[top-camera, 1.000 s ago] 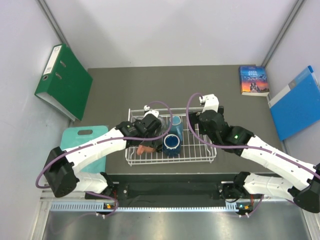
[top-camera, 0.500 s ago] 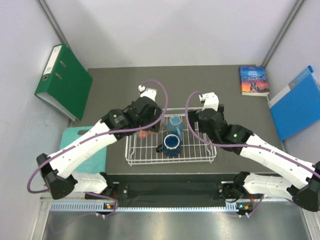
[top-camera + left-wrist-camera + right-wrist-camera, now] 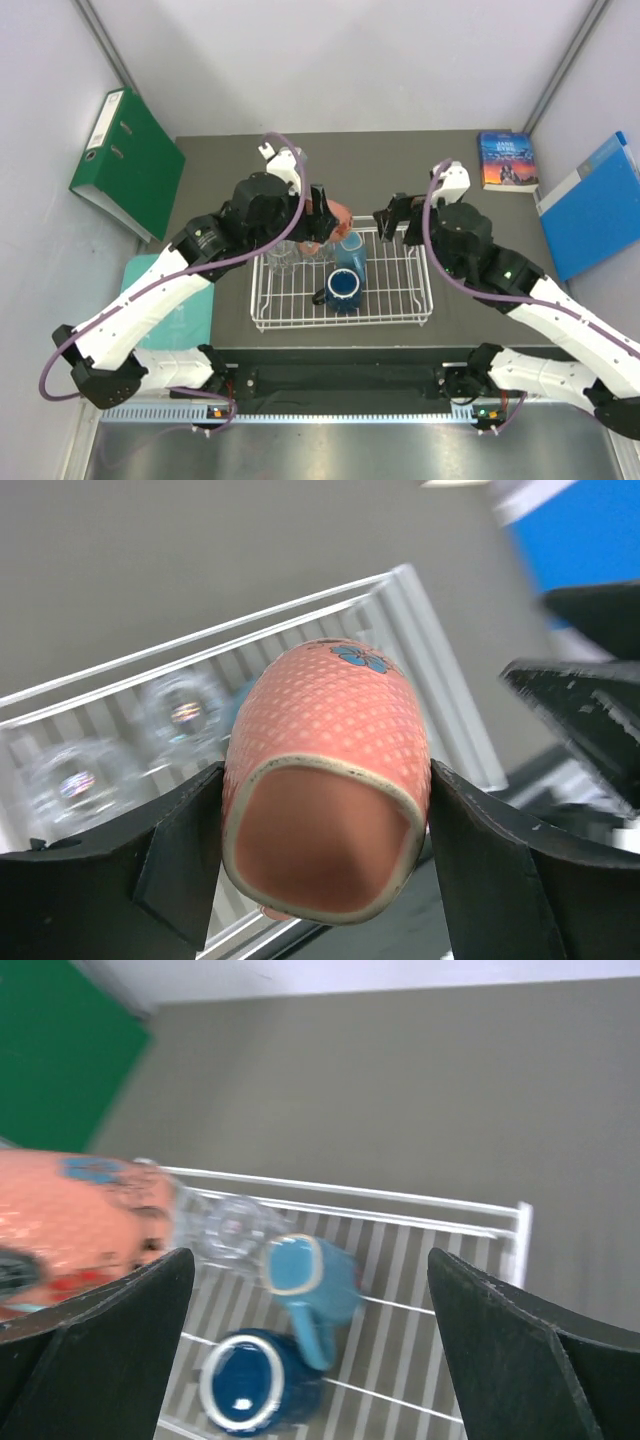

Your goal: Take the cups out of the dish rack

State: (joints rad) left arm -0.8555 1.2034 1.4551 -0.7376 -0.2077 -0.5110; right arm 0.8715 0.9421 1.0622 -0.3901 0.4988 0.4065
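Two mugs sit in the dish rack and one is up in the air. Your left gripper is clamped on the salmon-pink mug, a finger pressed to each side of its wall and its base turned toward the wrist camera. It hangs above the rack's far edge.

Down in the rack, the light blue mug looks tipped over near the middle. The dark blue mug stands just in front of it, base up, handle to the left. The clear glass tumblers cluster in the rack's far left part.

Your right gripper hovers over the rack's far right edge, jaws spread wide and gripping nothing. Its fingertips face the pink mug across a gap.
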